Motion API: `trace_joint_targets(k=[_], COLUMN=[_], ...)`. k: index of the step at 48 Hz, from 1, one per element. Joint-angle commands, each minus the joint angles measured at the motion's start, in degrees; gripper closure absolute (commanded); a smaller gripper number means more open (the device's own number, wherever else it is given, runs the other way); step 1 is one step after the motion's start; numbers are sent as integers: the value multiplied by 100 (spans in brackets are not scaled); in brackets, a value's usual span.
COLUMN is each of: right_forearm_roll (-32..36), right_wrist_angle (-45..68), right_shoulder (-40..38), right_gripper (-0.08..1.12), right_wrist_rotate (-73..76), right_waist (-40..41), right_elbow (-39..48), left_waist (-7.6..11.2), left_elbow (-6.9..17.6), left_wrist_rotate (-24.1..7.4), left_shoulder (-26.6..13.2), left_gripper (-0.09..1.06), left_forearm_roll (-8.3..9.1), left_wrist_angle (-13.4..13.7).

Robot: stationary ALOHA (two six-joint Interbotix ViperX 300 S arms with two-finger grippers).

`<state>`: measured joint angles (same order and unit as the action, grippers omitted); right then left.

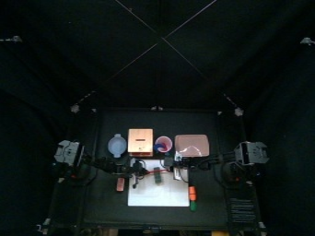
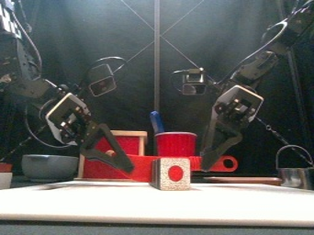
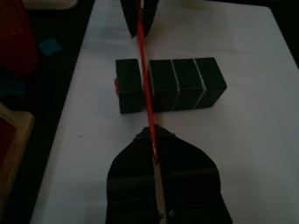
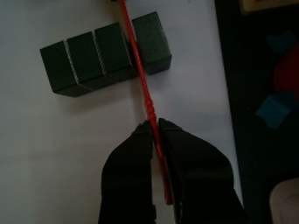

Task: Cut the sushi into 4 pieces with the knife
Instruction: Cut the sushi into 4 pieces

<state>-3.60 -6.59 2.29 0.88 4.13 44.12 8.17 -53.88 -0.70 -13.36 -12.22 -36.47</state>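
Red plastic knife (image 3: 142,79), clamped at both ends by left gripper (image 3: 149,133) and right gripper (image 4: 151,124), likely for steadiness, crossed a seam of the dark-green sushi roll (image 3: 184,83)

Both black, jointed: left arm (image 2: 59,112), right arm (image 2: 236,101); silver-white plate across each wrist. On left gripper (image 3: 149,133) and right gripper (image 4: 153,124): two black jaws, broad and rounded at base, tapering to narrow tips. Pale grey housings (image 1: 68,152) at arm bases.
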Motion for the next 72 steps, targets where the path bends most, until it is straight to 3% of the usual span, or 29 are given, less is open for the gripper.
trace_joint_targets(k=[1, 23, 34, 52, 56, 72], right_forearm_roll=[-18, 70, 79, 79, 53, 35], right_wrist_angle=[26, -9, -316, -571, -554, -334], right_shoulder=[35, -26, -176, -1125, -1151, -791], right_gripper=[96, 96, 96, 96, 96, 96], right_wrist_rotate=[26, 18, 18, 18, 26, 26], right_waist=[97, 202, 167, 53, 9, -53], right_elbow=[-105, -281, -422, -343, -290, -264], left_waist=[167, 0, -18, 62, 167, 290], left_elbow=[149, 62, 35, 35, 26, 9], left_wrist_rotate=[-18, -70, -62, -53, -62, -9], left_shoulder=[-88, 193, 519, 1345, 1354, 914], left_gripper=[76, 76, 76, 76, 76, 76], left_forearm_roll=[-26, -18, 167, 457, 466, 369], left_wrist_angle=[26, 26, 26, 35, 35, 35])
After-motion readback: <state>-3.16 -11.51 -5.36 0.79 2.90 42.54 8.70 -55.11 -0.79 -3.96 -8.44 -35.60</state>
